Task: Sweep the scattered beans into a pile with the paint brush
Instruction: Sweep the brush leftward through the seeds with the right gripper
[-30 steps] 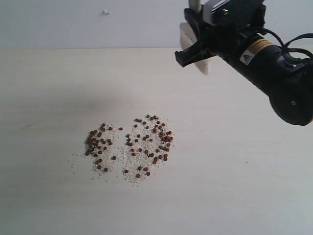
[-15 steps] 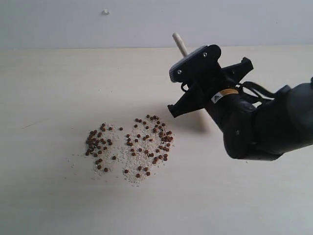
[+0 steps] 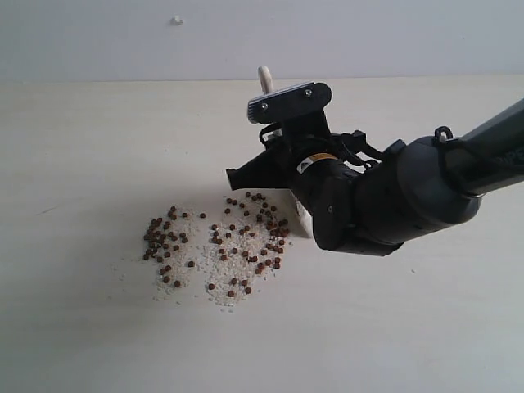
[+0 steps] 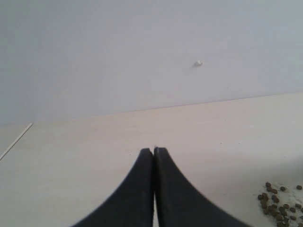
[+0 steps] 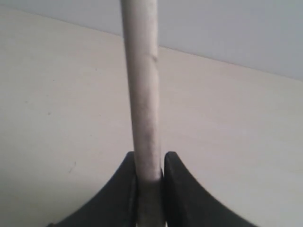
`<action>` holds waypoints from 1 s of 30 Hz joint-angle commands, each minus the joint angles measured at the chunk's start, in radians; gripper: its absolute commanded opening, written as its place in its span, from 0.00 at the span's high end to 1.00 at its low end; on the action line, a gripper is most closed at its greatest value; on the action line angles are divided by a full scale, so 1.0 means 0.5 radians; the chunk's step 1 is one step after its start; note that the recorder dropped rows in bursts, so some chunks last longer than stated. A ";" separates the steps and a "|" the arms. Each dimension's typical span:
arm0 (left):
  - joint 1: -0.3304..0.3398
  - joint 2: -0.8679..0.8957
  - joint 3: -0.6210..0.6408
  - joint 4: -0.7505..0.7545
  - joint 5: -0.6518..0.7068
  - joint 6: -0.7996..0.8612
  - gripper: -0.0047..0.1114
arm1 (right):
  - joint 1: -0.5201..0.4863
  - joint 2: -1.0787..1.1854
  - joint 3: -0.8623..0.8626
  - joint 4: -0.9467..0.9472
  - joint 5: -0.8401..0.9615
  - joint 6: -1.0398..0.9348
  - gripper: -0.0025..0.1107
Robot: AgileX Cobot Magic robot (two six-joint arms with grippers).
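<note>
The scattered beans point(image 3: 221, 246), reddish-brown among pale crumbs, lie in two loose patches on the pale table point(image 3: 82, 327); no pile is in view. My right gripper point(image 3: 277, 151) is shut on the paint brush, whose wooden handle point(image 3: 265, 79) sticks up behind it. The whitish bristles point(image 3: 300, 219) rest at the right edge of the beans. In the right wrist view the handle point(image 5: 144, 94) stands clamped in the right gripper point(image 5: 150, 163). In its own view, my left gripper point(image 4: 154, 150) is shut on nothing, with a few beans point(image 4: 279, 203) off to its side. It does not show in the exterior view.
A grey wall point(image 3: 98, 41) rises behind the table's far edge, with a small white speck point(image 3: 176, 20) on it. The right arm's bulky black body point(image 3: 393, 205) hangs over the table to the right of the beans.
The right arm has come down and to the left with the brush, from high at the back to the beans' right edge. The beans have not moved.
</note>
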 commanded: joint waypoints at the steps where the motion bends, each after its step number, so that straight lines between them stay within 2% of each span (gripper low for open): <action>1: -0.009 -0.010 0.006 0.001 -0.009 0.000 0.96 | 0.007 0.042 -0.013 -0.219 0.093 0.405 0.98; 3: -0.009 -0.010 0.006 0.001 -0.009 0.000 0.96 | 0.007 0.064 -0.013 -0.380 0.070 0.614 0.98; 6: -0.009 -0.010 0.006 0.001 -0.009 0.000 0.96 | 0.007 0.064 -0.013 -0.420 0.030 0.767 0.98; 14: -0.009 -0.010 0.006 0.001 -0.009 0.000 0.96 | 0.007 0.014 -0.013 -0.422 -0.078 0.895 0.98; 19: -0.013 -0.010 0.006 0.001 -0.009 0.000 0.96 | 0.007 -0.144 -0.013 -0.357 -0.101 0.579 0.98; 21: -0.013 -0.010 0.006 0.001 -0.009 0.000 0.96 | 0.007 -0.222 -0.013 -0.215 -0.101 0.297 0.98; 26: -0.013 -0.010 0.006 0.001 -0.009 0.000 0.96 | 0.007 -0.366 -0.013 0.400 -0.094 -0.624 0.98; 30: -0.013 -0.010 0.006 0.001 -0.009 0.000 0.96 | 0.010 -0.379 -0.004 0.839 -0.049 -1.077 0.98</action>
